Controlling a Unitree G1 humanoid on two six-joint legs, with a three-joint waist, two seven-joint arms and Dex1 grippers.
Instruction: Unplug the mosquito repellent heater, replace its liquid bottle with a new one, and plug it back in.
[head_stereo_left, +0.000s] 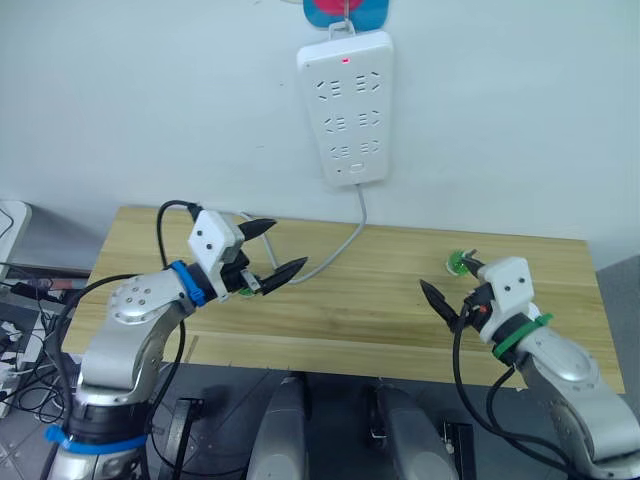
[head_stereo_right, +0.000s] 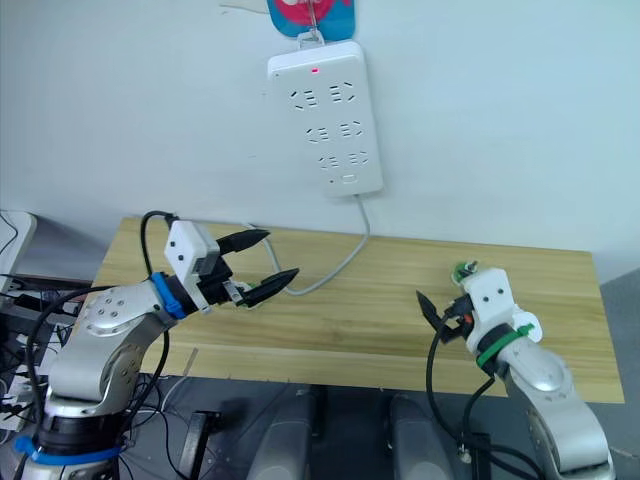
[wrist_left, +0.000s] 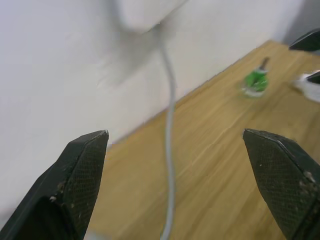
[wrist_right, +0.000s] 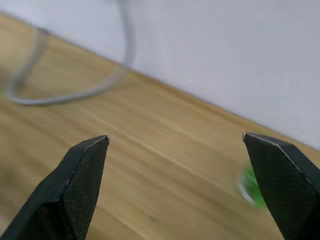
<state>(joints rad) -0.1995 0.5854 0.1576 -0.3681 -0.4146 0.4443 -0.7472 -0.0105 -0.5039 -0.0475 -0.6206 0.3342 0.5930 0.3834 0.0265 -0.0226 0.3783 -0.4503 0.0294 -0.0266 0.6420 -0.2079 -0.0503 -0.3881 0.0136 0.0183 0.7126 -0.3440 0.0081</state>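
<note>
A small green liquid bottle (head_stereo_left: 458, 263) with a thin stem on top stands on the wooden table (head_stereo_left: 360, 320), at the right near the wall. My right gripper (head_stereo_left: 447, 283) hovers just in front of the bottle, open and empty. Its wrist view has the bottle (wrist_right: 250, 187) beside one fingertip. My left gripper (head_stereo_left: 288, 245) is held over the left part of the table, open and empty, pointing toward the grey cable (head_stereo_left: 335, 255). A speck of green (head_stereo_left: 245, 292) shows under my left wrist. The mosquito repellent heater is partly in view on the table by my right gripper.
A long white power strip (head_stereo_left: 345, 105) hangs on the wall above the table with a red light lit and its sockets bare. Its cable drops to the tabletop and curls left. Wires and equipment (head_stereo_left: 20, 300) lie off the table's left end.
</note>
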